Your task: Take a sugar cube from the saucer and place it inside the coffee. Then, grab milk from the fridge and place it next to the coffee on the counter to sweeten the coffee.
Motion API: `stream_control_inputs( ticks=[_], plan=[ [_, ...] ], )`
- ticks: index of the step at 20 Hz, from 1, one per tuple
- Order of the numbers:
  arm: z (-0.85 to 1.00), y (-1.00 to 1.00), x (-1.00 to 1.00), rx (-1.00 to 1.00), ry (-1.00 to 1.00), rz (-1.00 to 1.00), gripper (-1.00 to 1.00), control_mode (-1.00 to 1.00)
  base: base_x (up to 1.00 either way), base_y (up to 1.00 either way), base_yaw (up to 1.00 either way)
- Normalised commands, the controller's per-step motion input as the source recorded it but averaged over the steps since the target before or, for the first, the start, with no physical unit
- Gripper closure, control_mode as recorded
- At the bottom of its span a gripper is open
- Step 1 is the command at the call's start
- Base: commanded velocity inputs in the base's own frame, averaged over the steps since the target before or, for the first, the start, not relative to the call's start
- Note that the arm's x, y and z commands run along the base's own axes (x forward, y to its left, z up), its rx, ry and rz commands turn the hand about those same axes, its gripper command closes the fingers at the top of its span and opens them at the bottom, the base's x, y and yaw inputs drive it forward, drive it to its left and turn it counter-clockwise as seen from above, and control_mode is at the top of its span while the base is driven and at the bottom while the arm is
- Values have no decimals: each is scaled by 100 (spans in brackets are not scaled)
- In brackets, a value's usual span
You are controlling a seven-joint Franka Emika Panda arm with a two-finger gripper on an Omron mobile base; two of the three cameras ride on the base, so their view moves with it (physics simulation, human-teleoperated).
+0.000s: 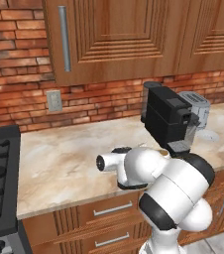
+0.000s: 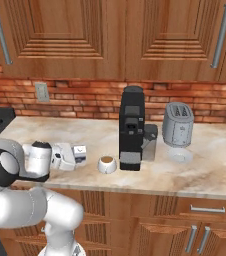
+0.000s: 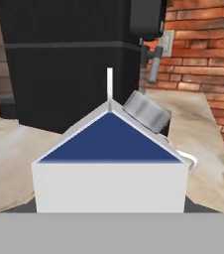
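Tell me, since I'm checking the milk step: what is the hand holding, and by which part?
The hand holds the milk carton, apparently by its sides; the exact contact is hidden. It is left of the coffee cup.

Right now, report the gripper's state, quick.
Gripper: closed on the milk, carrying it over the counter just left of the coffee.

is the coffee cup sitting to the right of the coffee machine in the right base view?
No, the coffee stands on the counter to the left of the black coffee machine, between it and the gripper.
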Motion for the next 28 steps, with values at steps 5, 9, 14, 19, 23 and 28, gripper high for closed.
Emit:
stream_control_inputs(
  ticks=[5, 9, 14, 19, 23, 28],
  plan=[
    [0, -5, 32, 0, 0, -1, 100, -100, 0, 0, 0],
    [0, -6, 21, 0, 0, 0, -100, -100, 0, 0, 0],
    [0, -1, 0, 0, 0, 0, -100, -100, 0, 0, 0],
    [2, 0, 0, 0, 0, -1, -100, -100, 0, 0, 0],
    [25, 0, 0, 0, -3, -6, -100, -100, 0, 0, 0],
    [66, 2, 0, 0, -12, -9, -100, -100, 0, 0, 0]
  ],
)
